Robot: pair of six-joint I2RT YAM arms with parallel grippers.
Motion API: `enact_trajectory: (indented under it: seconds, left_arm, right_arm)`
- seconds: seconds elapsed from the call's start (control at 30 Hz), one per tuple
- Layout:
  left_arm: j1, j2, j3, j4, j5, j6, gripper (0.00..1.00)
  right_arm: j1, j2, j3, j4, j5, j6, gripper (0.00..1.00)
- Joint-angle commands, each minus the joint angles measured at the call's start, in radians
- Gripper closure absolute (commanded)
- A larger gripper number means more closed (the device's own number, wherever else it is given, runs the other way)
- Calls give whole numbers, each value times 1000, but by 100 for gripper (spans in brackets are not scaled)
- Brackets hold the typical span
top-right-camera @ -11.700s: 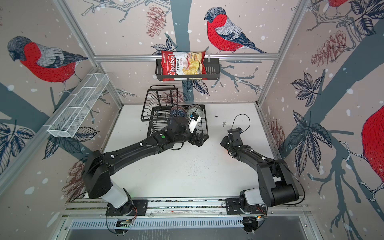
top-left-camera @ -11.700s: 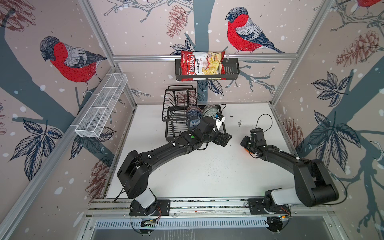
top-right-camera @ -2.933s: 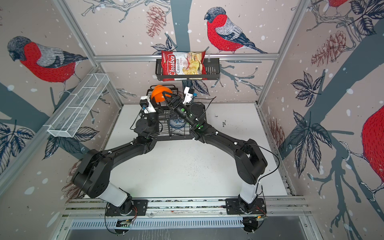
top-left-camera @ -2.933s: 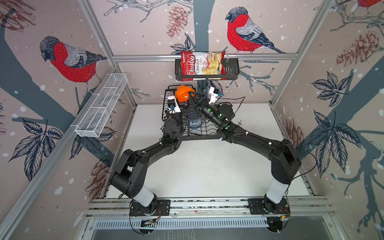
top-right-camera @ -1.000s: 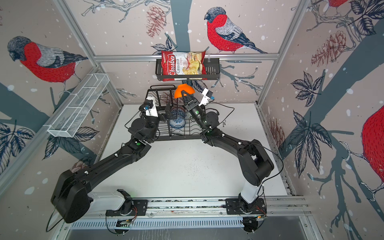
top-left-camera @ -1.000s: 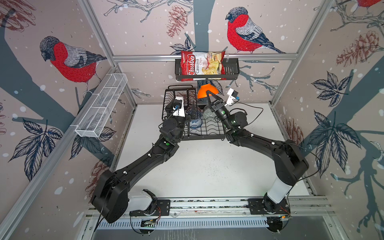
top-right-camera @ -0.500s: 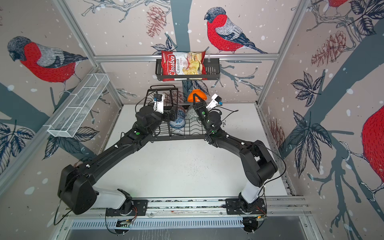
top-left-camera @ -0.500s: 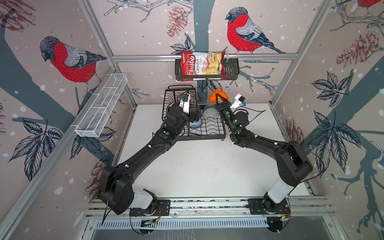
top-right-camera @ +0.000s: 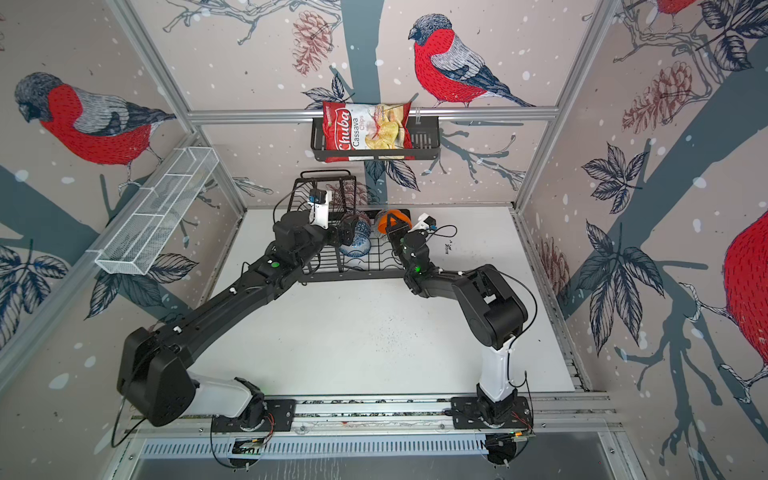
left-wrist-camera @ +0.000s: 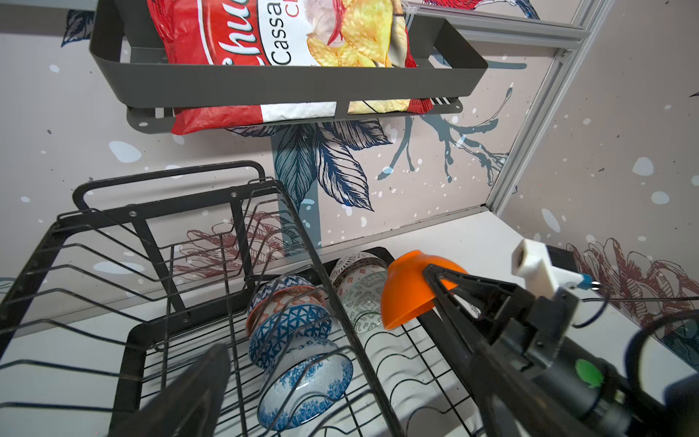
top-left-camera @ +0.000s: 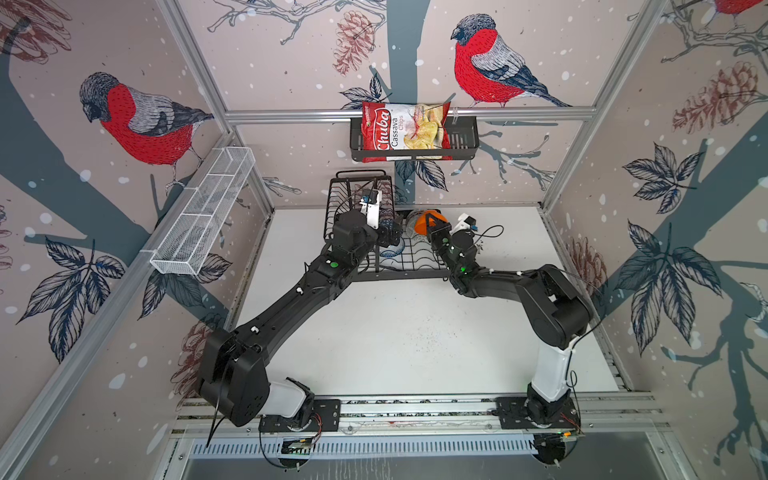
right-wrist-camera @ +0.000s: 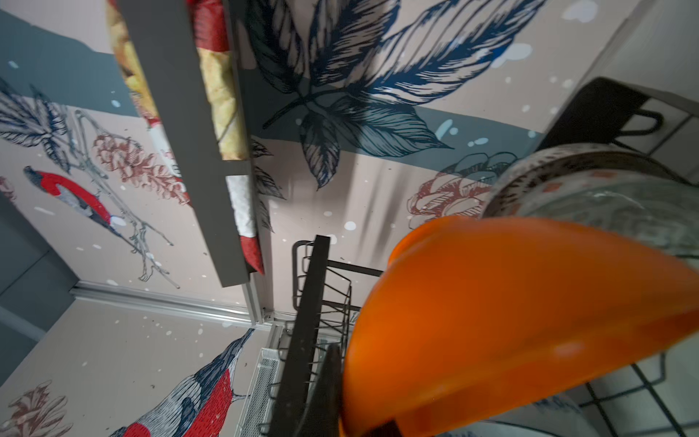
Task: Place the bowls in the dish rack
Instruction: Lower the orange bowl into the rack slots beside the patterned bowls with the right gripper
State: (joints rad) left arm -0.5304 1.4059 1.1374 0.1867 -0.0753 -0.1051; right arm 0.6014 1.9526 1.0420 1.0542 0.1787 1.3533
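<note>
The black wire dish rack [top-left-camera: 415, 272] [top-right-camera: 357, 274] stands at the back of the table. Several bowls lean on edge in its base: a blue-white floral one [left-wrist-camera: 306, 382], a blue geometric one [left-wrist-camera: 289, 329], a salmon one [left-wrist-camera: 281, 302], a grey-green one [left-wrist-camera: 365, 299] and a white dark-patterned one [left-wrist-camera: 357, 261]. My right gripper [top-left-camera: 434, 226] [top-right-camera: 395, 228] is shut on the rim of the plain orange bowl [top-left-camera: 426, 220] [top-right-camera: 388, 218] [left-wrist-camera: 406, 291] [right-wrist-camera: 510, 310]. It holds the bowl tilted just above the rack's right back corner, beside the grey-green bowl. My left gripper [top-left-camera: 388, 235] [top-right-camera: 351, 235] hangs open and empty over the bowls on the left.
A black slatted basket [top-left-camera: 461, 139] with a chips bag [top-left-camera: 405, 133] hangs on the back wall above the rack. The rack's raised tier [top-left-camera: 357, 189] is at its left back. A white mesh tray [top-left-camera: 203, 216] is fixed to the left wall. The white table [top-left-camera: 395, 340] stretches in front.
My right gripper has carried the orange bowl rightwards and down to the rack's right back corner. My left gripper has swung right, off the raised tier and over the rack's base.
</note>
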Motion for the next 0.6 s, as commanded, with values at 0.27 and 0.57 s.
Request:
enact_trajectory:
  seconds: [0.27, 0.57]
  left_arm:
    - [3, -1, 1, 10, 29, -10, 2]
    - [2, 12, 4, 7, 34, -17, 1]
  right_arm:
    - [-12, 101, 45, 91, -32, 58, 100]
    - [-17, 151, 62, 83, -37, 79, 100]
